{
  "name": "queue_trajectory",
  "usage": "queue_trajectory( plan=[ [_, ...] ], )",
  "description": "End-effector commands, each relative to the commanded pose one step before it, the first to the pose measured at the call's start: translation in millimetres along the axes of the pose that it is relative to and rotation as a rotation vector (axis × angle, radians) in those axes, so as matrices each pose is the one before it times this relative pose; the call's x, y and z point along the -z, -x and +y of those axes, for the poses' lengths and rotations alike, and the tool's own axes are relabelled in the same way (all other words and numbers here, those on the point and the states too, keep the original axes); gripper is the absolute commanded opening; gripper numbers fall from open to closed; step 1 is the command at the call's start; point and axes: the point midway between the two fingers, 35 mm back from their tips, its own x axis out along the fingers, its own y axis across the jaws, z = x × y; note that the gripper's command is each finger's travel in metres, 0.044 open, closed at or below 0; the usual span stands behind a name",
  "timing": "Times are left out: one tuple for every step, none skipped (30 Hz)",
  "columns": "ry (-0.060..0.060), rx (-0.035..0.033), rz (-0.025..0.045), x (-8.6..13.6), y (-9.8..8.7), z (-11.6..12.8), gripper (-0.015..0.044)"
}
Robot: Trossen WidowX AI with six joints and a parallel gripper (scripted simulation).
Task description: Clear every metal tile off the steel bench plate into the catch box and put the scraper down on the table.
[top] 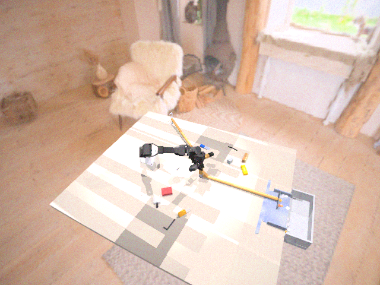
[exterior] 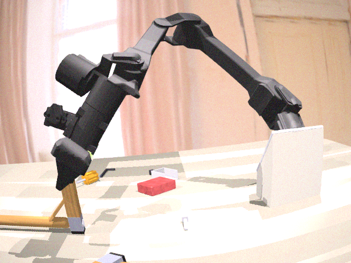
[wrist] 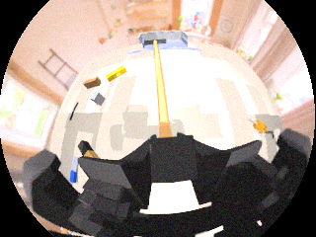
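Scraper held over the desk, its blade at the bench plate.

The long scraper (top: 242,186) (exterior: 34,221) (wrist: 160,89) is gripped by its upright wooden handle in the hand (top: 200,167) (exterior: 63,185), whose fingers are closed on it with a partial gap between them. The shaft is stretched low across the desk (top: 227,257) (exterior: 226,226), and its dark blade (top: 278,199) is set over the blue-grey bench plate (top: 271,211) (wrist: 173,45). Small tiles, an orange one (top: 279,205) and a white one (top: 287,208) among them, are seen on the plate on the box side of the blade. The catch box (top: 313,214) (wrist: 184,39) is placed at the plate's far end. A red block (top: 166,191) (exterior: 156,186) and an orange-handled screwdriver (top: 181,212) (exterior: 91,177) (wrist: 260,125) are left lying apart on the desk.
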Motion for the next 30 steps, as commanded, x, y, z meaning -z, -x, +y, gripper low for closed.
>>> queue_trajectory(
  plan=[
    [0.001,-0.00658,-0.01321,-10.91,-2.35,1.3,0.0],
    [-0.0001,0.00003,-0.00005,-1.35,-0.97,-0.07,0.0],
    [-0.0001,0.00003,-0.00005,-1.34,-0.97,-0.08,0.0],
    [0.0,0.00003,-0.00005,-1.34,-0.97,-0.08,0.0],
    [0.0,0.00003,-0.00005,-1.33,-0.97,-0.08,0.0],
    [0.0,0.00003,-0.00006,-1.33,-0.97,-0.09,0.0],
    [0.0,0.00004,-0.00006,-1.32,-0.97,-0.09,0.0],
    [0.0,0.00004,-0.00006,-1.32,-0.97,-0.1,0.0],
    [0.0,0.00004,-0.00006,-1.31,-0.97,-0.1,0.0],
    [0.0,0.00004,-0.00006,-1.31,-0.97,-0.1,0.0],
    [0.0,0.00004,-0.00006,-1.3,-0.97,-0.11,0.0],
    [0.0,0.00004,-0.00006,-1.3,-0.97,-0.11,0.0],
    [0.0,0.00005,-0.00006,-1.29,-0.97,-0.12,0.0],
    [0.0,0.00005,-0.00007,-1.28,-0.97,-0.12,0.0],
    [0.0,0.00005,-0.00007,-1.28,-0.98,-0.12,0.0],
    [0.0,0.00005,-0.00007,-1.27,-0.98,-0.13,0.0],
    [0.0,0.00005,-0.00007,-1.27,-0.98,-0.13,0.0],
    [0.0,0.00005,-0.00007,-1.26,-0.98,-0.14,0.0],
    [0.0,0.00006,-0.00007,-1.26,-0.98,-0.14,0.0],
    [0.0,0.00006,-0.00007,-1.25,-0.98,-0.14,0.0],
    [0.0,0.00006,-0.00007,-1.25,-0.98,-0.15,0.0],
    [0.0,0.00006,-0.00007,-1.24,-0.98,-0.15,0.0],
    [0.0,0.00006,-0.00008,-1.23,-0.98,-0.16,0.0],
    [0.0,0.00006,-0.00008,-1.23,-0.98,-0.16,0.0],
    [0.0,0.00007,-0.00008,-1.22,-0.98,-0.16,0.0],
    [0.0,0.00007,-0.00008,-1.22,-0.98,-0.17,0.0],
    [0.0,0.00007,-0.00008,-1.21,-0.98,-0.17,0.0],
    [0.0,0.00007,-0.00008,-1.21,-0.98,-0.18,0.0],
    [0.0,0.00007,-0.00008,-1.2,-0.98,-0.18,0.0],
    [0.0,0.00007,-0.00008,-1.19,-0.98,-0.18,0.0]
  ],
)
